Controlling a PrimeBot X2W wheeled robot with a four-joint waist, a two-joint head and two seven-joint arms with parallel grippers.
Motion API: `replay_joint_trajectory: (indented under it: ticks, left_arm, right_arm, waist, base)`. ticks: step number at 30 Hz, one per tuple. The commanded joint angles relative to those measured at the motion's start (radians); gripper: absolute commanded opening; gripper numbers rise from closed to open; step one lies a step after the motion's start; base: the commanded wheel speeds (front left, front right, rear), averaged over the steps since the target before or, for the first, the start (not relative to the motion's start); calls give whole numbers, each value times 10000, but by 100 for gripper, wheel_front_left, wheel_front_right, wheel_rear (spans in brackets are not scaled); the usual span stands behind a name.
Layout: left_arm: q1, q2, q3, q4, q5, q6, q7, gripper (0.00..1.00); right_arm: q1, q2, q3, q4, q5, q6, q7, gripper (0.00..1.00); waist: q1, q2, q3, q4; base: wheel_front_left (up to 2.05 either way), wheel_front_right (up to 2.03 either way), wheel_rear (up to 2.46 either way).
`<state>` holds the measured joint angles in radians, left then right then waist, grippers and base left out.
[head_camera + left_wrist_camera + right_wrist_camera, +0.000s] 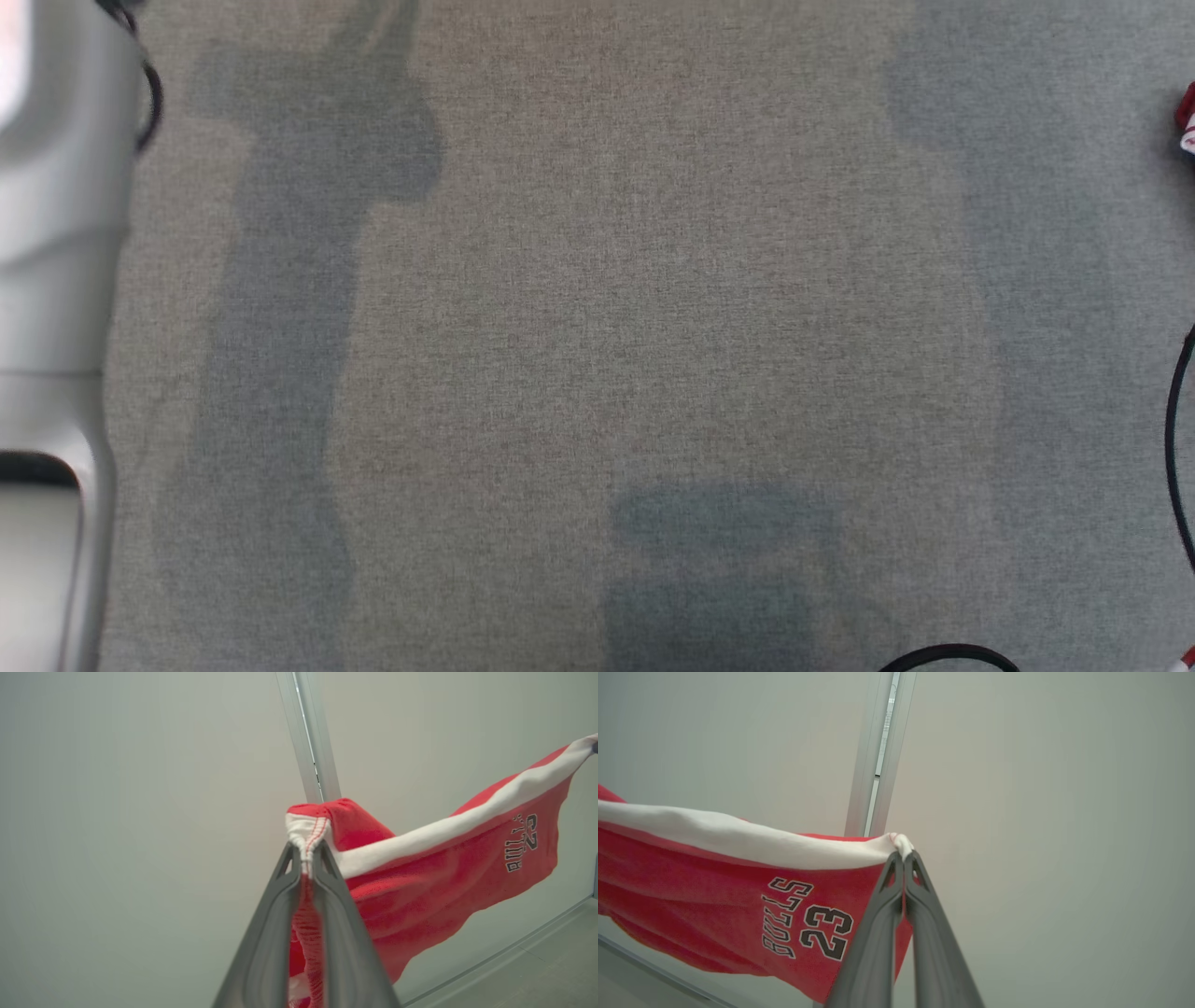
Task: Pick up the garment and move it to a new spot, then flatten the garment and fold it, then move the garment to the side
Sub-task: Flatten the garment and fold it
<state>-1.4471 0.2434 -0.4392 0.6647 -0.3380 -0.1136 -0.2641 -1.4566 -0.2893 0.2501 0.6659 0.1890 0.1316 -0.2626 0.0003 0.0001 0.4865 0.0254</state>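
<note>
I'm relocating the garment (420,882), left gripper (306,851) and right gripper (903,858) both clamping it; next, likely lowering toward six o'clock.

Red-and-white fabric garment (434,882) between grippers.
Left gripper (306,854) holds one end, right gripper (903,858) the other; pale wall (140,812) behind.
</note>
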Motion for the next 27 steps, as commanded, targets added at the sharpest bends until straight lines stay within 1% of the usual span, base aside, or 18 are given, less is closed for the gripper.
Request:
replay_joint_trajectory:
  ticks: [1, 4, 8, 10, 15, 17, 19, 20, 21, 27]
  left_arm:
    - [928, -89, 173, 49, -90, -49, 9, 0]
    - [2441, -275, 437, 19, -197, -103, 7, 0]
    - [4816, -624, 1034, -21, -524, -152, 6, 0]
    - [5814, -785, 1443, -128, -719, -154, 6, 0]
    - [8269, -1043, 1626, -192, -1064, -150, 5, 0]
    - [8972, -1100, 1662, -199, -1131, -151, 8, 0]
    - [9669, -1162, 1800, -192, -1174, -152, 14, 0]
    - [9954, -1199, 1833, -219, -1177, -153, 14, 0]
    - [9954, -1199, 1833, -219, -1177, -153, 14, 0]
    - [11405, -1389, 2028, -279, -1172, -154, 15, 0]
  right_arm:
    - [606, -59, 195, 136, 182, -19, -24, 0]
    - [1788, -284, 563, 67, 585, -20, -24, 0]
    - [3807, -581, 976, -499, 1441, -22, -25, 0]
    - [4848, -749, 912, -774, 1881, -25, -25, 0]
    - [7451, -721, 1025, -1311, 2776, -26, -25, 0]
    - [8336, -695, 1149, -1508, 3019, -26, -25, 0]
    - [9090, -750, 1450, -1725, 2914, -25, -25, 0]
    - [9435, -678, 1439, -1788, 3025, -25, -25, 0]
    - [9435, -678, 1439, -1788, 3025, -25, -25, 0]
    - [11151, -441, 1485, -2014, 3167, -25, -25, 0]
  waist:
    - [-3, -1, 381, 80]
    - [-3, -1, 377, 93]
    - [-3, -1, 255, -9]
    - [-3, -1, 80, -76]
    - [-3, -1, -706, -269]
    - [-3, -1, -1086, -351]
    - [-3, -1, -1476, -442]
    - [-3, -1, -1670, -484]
    - [-3, -1, -1670, -484]
    - [-3, -1, -2923, -704]
  base:
    - [0, 0, 0]
    - [0, 0, 0]
    - [0, 0, 0]
    - [0, 0, 0]
    - [0, 0, 0]
    - [0, 0, 0]
    - [0, 0, 0]
    - [0, 0, 0]
    - [0, 0, 0]
    - [0, 0, 0]
